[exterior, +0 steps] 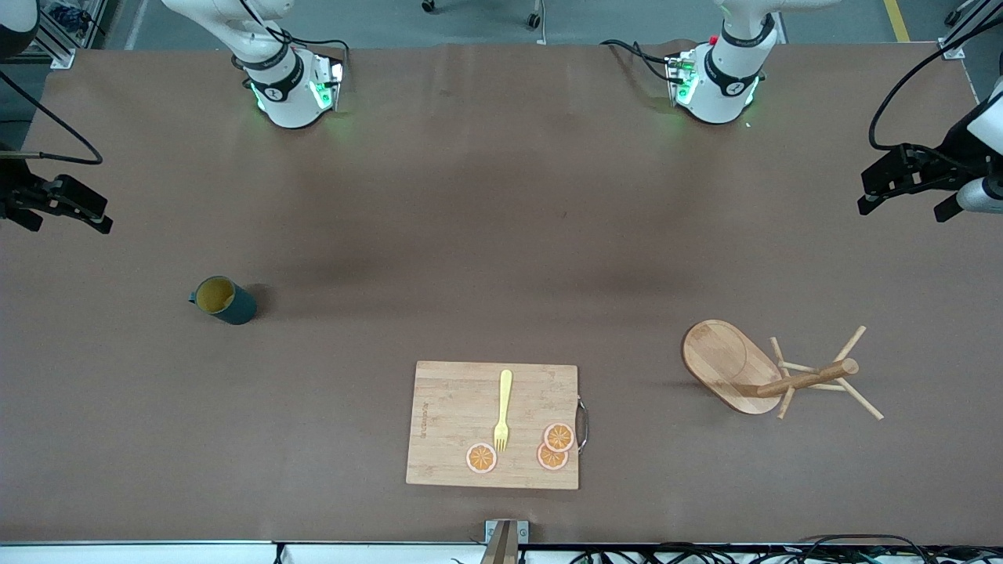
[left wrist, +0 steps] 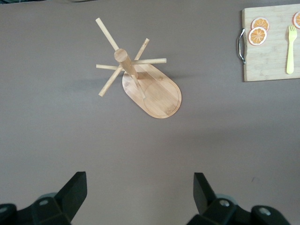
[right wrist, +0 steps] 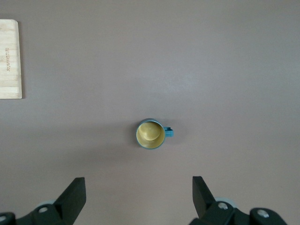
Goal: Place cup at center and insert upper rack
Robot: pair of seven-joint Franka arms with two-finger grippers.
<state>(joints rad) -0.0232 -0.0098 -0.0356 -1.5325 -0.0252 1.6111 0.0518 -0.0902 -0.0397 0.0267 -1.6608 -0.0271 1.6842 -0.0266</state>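
Front view: the cup [exterior: 225,300] stands upright on the table [exterior: 486,235] toward the right arm's end; the upper rack [exterior: 772,372] stands toward the left arm's end; a cutting board [exterior: 494,425] with a fork [exterior: 503,409] and orange slices [exterior: 552,448] lies between them, nearer the camera.
Left wrist view: left end effector [left wrist: 139,190] spread wide, holding nothing, above bare table near the upper rack [left wrist: 152,89].
Right wrist view: right end effector [right wrist: 138,190] spread wide, holding nothing, above table near the cup [right wrist: 151,134].

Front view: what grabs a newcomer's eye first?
The upper rack stands toward the left arm's end of the table, its pegs splayed. The cup sits alone toward the right arm's end, yellow inside showing. Between them, nearer the camera, a cutting board carries a yellow fork and orange slices.
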